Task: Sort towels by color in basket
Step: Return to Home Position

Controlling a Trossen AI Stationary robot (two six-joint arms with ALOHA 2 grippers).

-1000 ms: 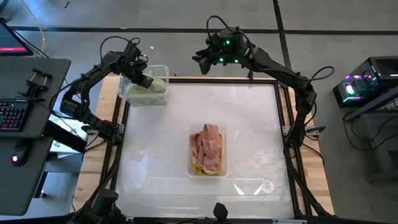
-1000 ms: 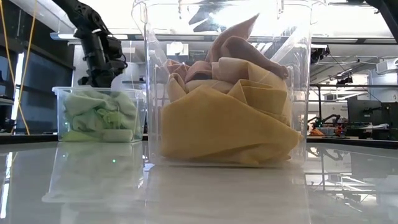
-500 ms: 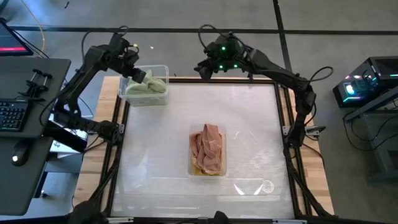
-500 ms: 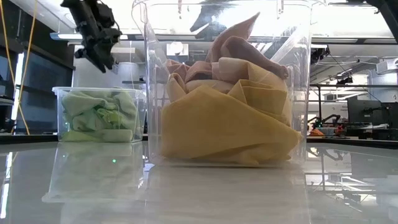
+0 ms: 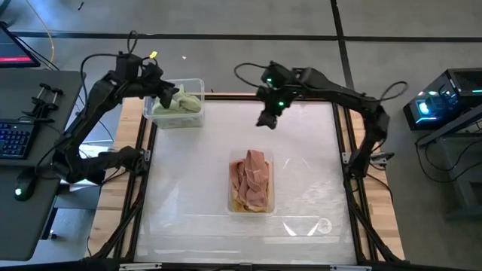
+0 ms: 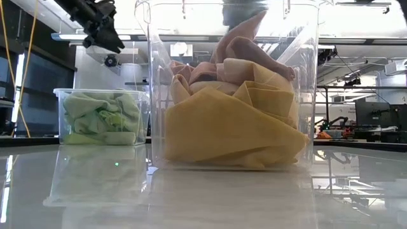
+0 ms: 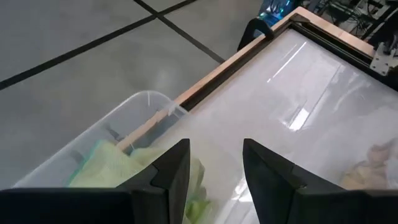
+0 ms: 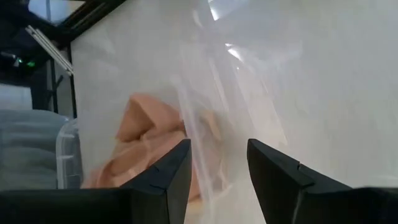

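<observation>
My left gripper [image 7: 214, 150] has its two fingers parted by a clear gap with nothing between them, and my right gripper [image 8: 217, 152] is spread just as wide and just as empty. The left one hovers over the corner bin [image 5: 197, 84], which stands well apart from the middle bin [image 5: 230, 192], off toward its far left. The right one hangs above bare table [image 5: 301, 150] on the far side of the middle bin. The green towels [image 5: 181, 105] are bunched in the corner bin. The pink towels [image 5: 252, 172] lie heaped on the yellow towels [image 6: 229, 133] in the middle bin, and I see no cloth outside the two. These cloths look light and limp, so I expect them to sag and trail. I would pinch a raised fold, such as the pink peak at the top of the heap, not a flat face. The clear bin walls stand closest in the way, and I judge them light enough to slide on the glossy table if a finger catches a rim.
</observation>
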